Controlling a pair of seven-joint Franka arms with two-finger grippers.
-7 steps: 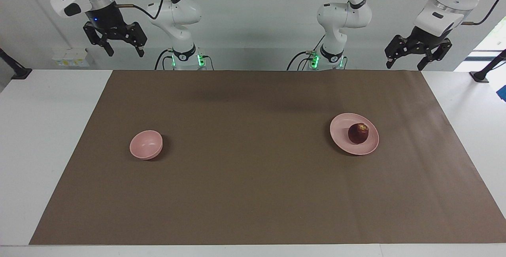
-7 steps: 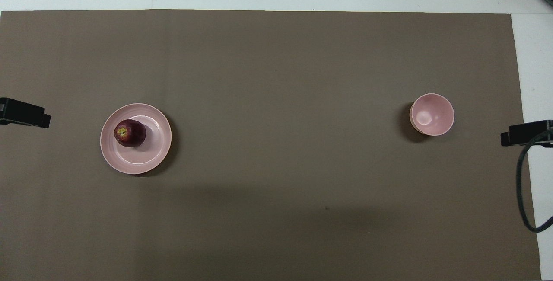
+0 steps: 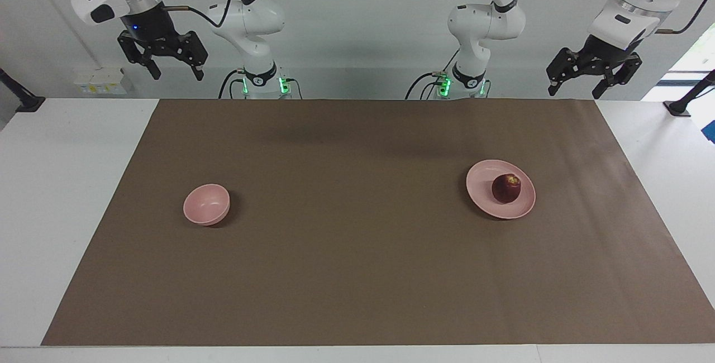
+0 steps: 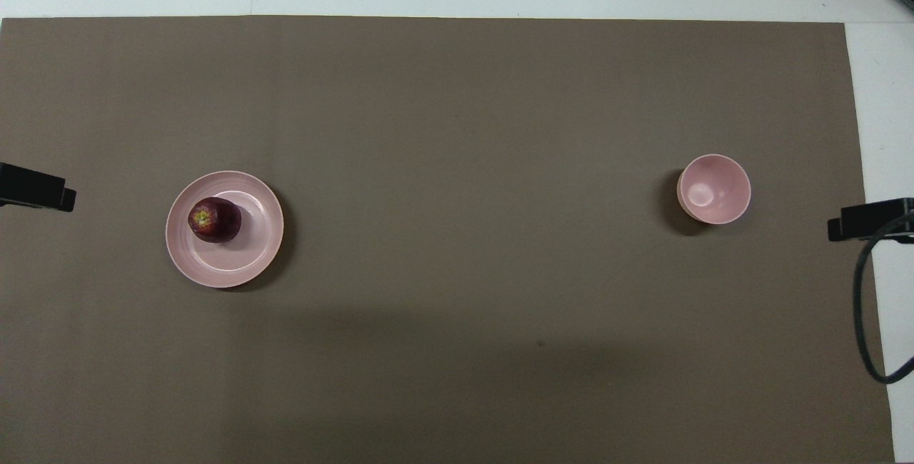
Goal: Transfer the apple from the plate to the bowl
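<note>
A dark red apple (image 3: 506,187) (image 4: 214,220) with a yellowish top lies on the wide pink plate (image 3: 485,192) (image 4: 243,264), toward the left arm's end of the table. The small deep pink bowl (image 3: 206,204) (image 4: 714,189) stands empty toward the right arm's end. My left gripper (image 3: 574,94) hangs open, high above the table's edge by the robots, well apart from the plate. Only its tip (image 4: 36,193) shows in the overhead view. Open as well, my right gripper (image 3: 176,76) hangs high at the other end, with its tip (image 4: 867,221) at the overhead view's border.
A brown mat (image 3: 357,273) covers most of the white table (image 3: 67,184). A black cable (image 4: 860,307) loops beside the mat at the right arm's end. The two arm bases (image 3: 260,81) (image 3: 466,81) stand at the table's edge.
The left gripper has barely moved. The right gripper has barely shifted. Apple, plate and bowl have not moved.
</note>
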